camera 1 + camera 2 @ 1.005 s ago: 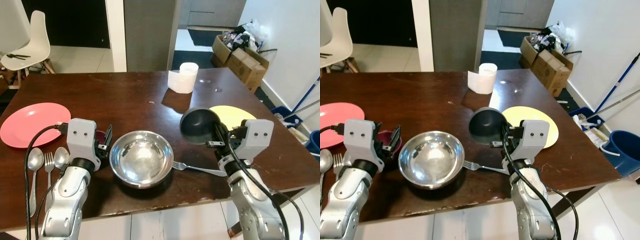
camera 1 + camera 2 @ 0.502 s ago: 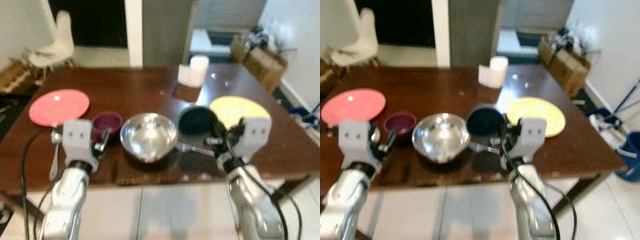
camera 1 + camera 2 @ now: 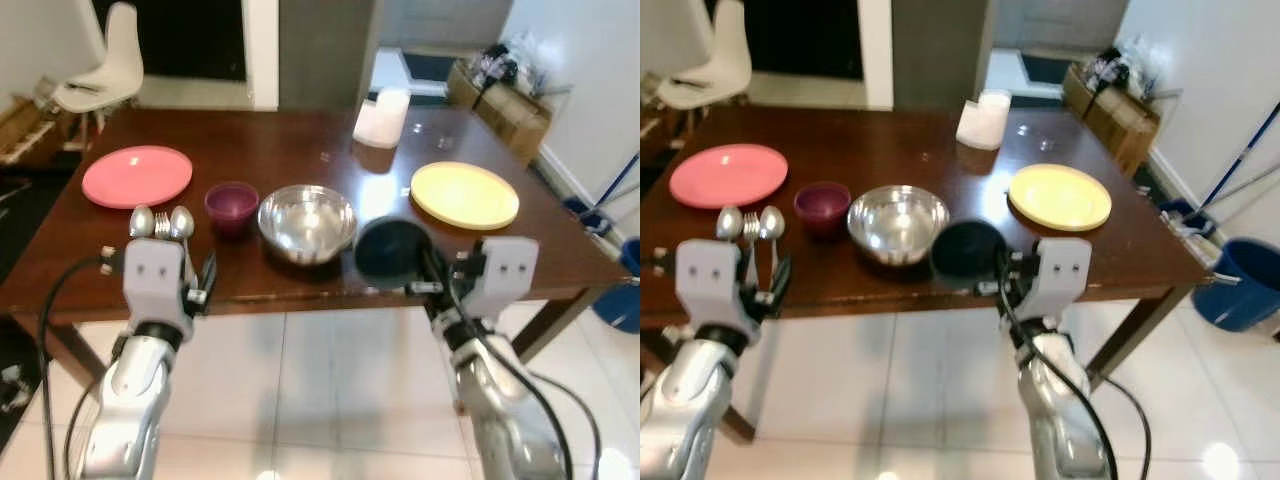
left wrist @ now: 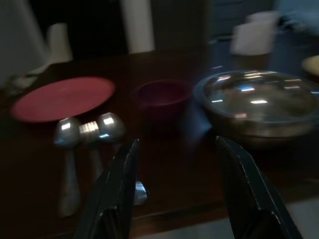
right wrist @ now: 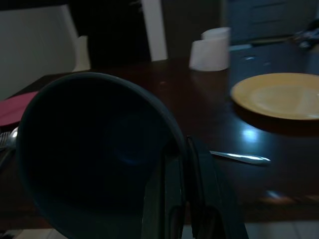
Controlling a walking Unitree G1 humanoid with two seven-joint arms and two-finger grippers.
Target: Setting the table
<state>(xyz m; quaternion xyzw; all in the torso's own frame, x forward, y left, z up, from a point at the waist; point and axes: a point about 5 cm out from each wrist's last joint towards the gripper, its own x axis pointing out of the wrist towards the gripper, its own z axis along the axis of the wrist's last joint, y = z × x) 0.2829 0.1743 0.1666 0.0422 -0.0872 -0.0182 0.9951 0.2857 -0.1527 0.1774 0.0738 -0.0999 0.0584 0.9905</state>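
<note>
My right gripper (image 3: 427, 274) is shut on the rim of a black bowl (image 3: 390, 248), held tilted at the table's near edge; the right wrist view shows the rim pinched between the fingers (image 5: 199, 164). My left gripper (image 3: 203, 283) is open and empty, in front of the table edge near two spoons and a fork (image 3: 160, 224). On the dark wooden table (image 3: 250, 140) stand a pink plate (image 3: 137, 176), a small purple bowl (image 3: 231, 205), a steel bowl (image 3: 307, 220) and a yellow plate (image 3: 464, 194). Another fork (image 5: 240, 158) lies near the yellow plate.
A paper towel roll (image 3: 382, 118) stands at the table's far side. A white chair (image 3: 100, 75) is at the far left, cardboard boxes (image 3: 505, 95) at the far right, a blue bucket (image 3: 1238, 290) to the right. White tiled floor (image 3: 300, 390) lies below me.
The camera has pulled back from the table, so more floor shows and both grippers now sit at the near edge. The right gripper still holds the black bowl.
</note>
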